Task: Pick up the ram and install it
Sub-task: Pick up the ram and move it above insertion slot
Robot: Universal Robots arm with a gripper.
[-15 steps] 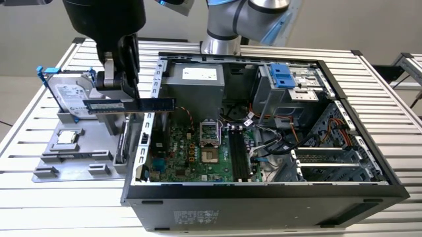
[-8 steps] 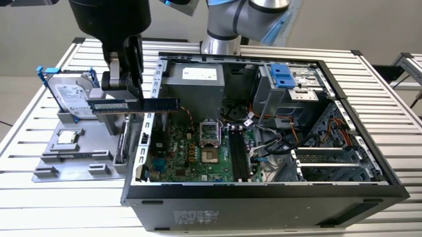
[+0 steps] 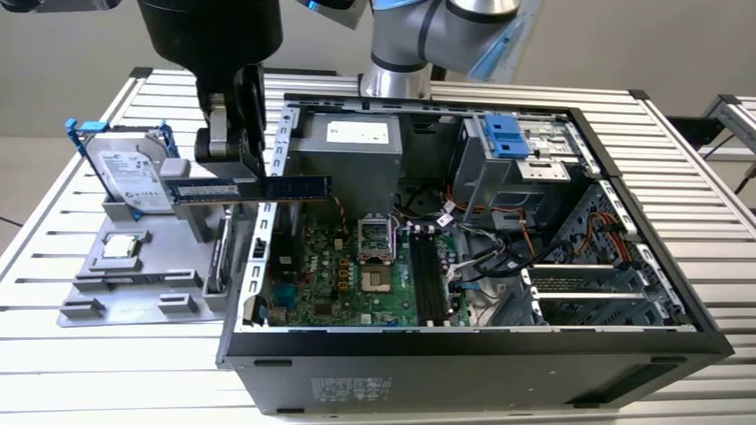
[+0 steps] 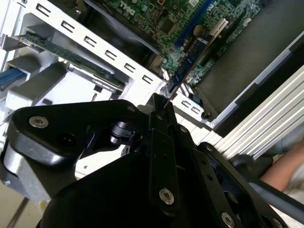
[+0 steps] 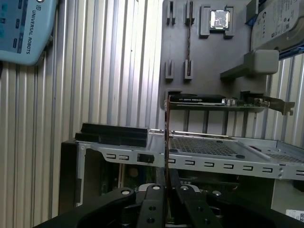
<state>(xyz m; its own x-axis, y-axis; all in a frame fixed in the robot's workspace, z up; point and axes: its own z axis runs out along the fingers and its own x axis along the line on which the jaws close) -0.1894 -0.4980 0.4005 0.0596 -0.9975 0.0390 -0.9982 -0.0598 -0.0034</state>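
My black gripper (image 3: 244, 180) is shut on the ram (image 3: 296, 187), a long dark blue-green stick held level in the air. In the exterior view it hangs over the left wall of the open computer case (image 3: 266, 266), between the grey parts holder (image 3: 142, 283) and the motherboard (image 3: 343, 274). The black memory slots (image 3: 428, 276) lie further toward the exterior view's right. Both wrist views show the ram edge-on (image 4: 190, 59) (image 5: 166, 137), sticking out from between the fingers (image 4: 157, 118) (image 5: 153, 199).
On the grey holder stand a silver hard drive in a blue frame (image 3: 124, 173), a processor chip (image 3: 122, 248) and a bracketed card (image 5: 213, 100). A pale blue pendant (image 5: 23, 28) lies on the slatted table (image 3: 71, 363). A person's arm (image 4: 285, 173) is beside the case.
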